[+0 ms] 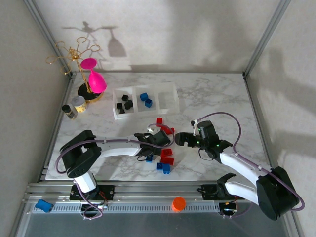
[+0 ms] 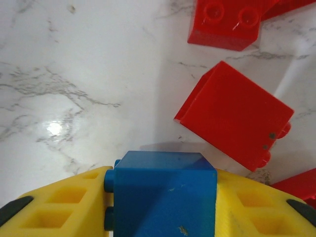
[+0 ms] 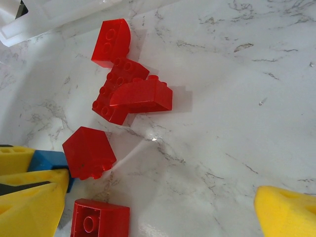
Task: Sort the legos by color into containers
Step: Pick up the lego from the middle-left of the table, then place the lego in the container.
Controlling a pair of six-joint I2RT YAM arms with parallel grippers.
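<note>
My left gripper (image 2: 165, 180) is shut on a blue lego (image 2: 165, 197), held just above the marble between the yellow fingers (image 2: 59, 207). Red legos (image 2: 234, 116) lie just ahead of it. In the top view the left gripper (image 1: 159, 140) is over the loose pile of red legos (image 1: 166, 153) and blue legos (image 1: 163, 168). My right gripper (image 1: 180, 138) faces it from the right, open and holding nothing (image 3: 160, 185). Several red legos (image 3: 131, 94) lie before it. The clear containers (image 1: 170, 94) stand behind: black legos (image 1: 124, 104) in the left bin, blue ones (image 1: 145, 99) in the middle.
A pink wine glass (image 1: 95, 79) on a gold stand and two small jars (image 1: 74, 107) stand at the back left. An orange cap (image 1: 178, 203) and a flat blue piece (image 1: 43, 206) lie on the front rail. Three red legos sit together near the containers.
</note>
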